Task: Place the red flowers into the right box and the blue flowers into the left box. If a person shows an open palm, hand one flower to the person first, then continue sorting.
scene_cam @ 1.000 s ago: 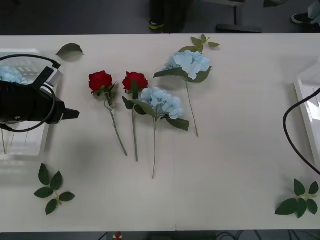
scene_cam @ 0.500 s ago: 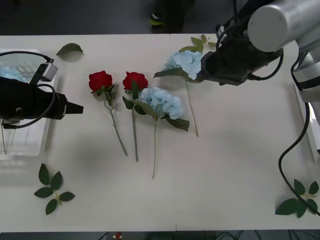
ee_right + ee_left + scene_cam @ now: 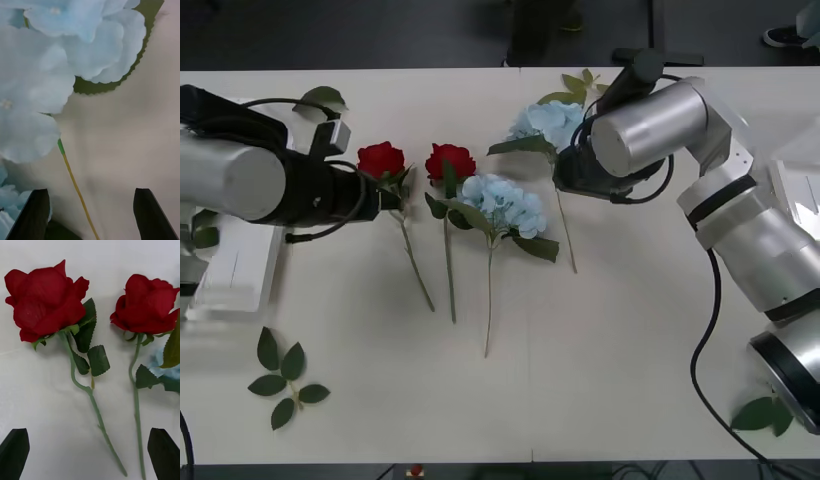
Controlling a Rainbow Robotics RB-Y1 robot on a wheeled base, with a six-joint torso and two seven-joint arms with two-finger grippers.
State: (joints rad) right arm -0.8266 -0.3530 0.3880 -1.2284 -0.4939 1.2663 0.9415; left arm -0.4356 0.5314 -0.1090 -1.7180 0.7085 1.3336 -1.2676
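Observation:
Two red flowers lie side by side on the table, one (image 3: 381, 160) (image 3: 45, 300) to the left of the other (image 3: 450, 161) (image 3: 148, 303). My left gripper (image 3: 387, 195) (image 3: 88, 455) hovers open over the left rose's stem, just below its head. Two blue flowers lie to their right, one (image 3: 502, 203) near the roses and one (image 3: 555, 124) (image 3: 48, 75) farther back. Over the far one's thin stem (image 3: 75, 183) my right gripper (image 3: 563, 180) (image 3: 90, 217) hangs open, the stem between its black fingers. The left box (image 3: 230, 270) and the right box (image 3: 792, 185) show partly at the table's ends.
Loose green leaf sprigs lie at the front left (image 3: 285, 378), the front right (image 3: 775, 410), the back left (image 3: 320, 98) and behind the far hydrangea (image 3: 588, 82). The right arm's black cable (image 3: 705, 340) loops over the bare table in front.
The left arm has swung right from over the left box to the left rose. The right arm has come in and moved down over the far hydrangea's stem.

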